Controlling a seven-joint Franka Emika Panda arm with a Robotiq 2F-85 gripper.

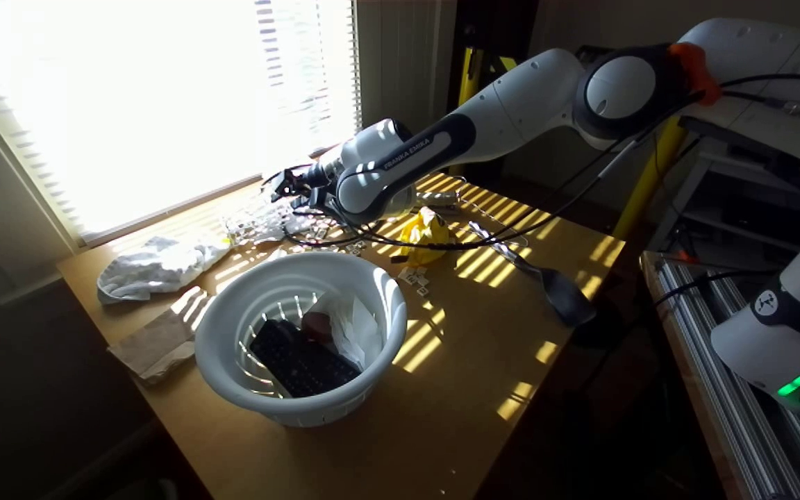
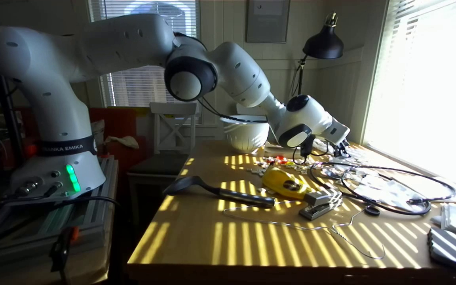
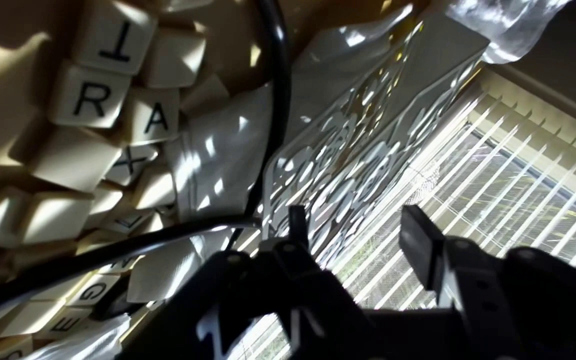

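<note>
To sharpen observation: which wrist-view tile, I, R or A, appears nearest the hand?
The A tile, rightmost; the R tile and I tile appear farther left.

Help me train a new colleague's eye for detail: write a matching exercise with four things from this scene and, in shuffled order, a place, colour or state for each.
Things:
1. keyboard
2. letter tiles
3. plastic packaging
4. claw

Places, colours or states:
A. jaws standing apart
B. see-through, catching the light
C. inside the white basket
D. pale, marked with dark characters

Right pairs: 1-C; 2-D; 3-B; 4-A.
</note>
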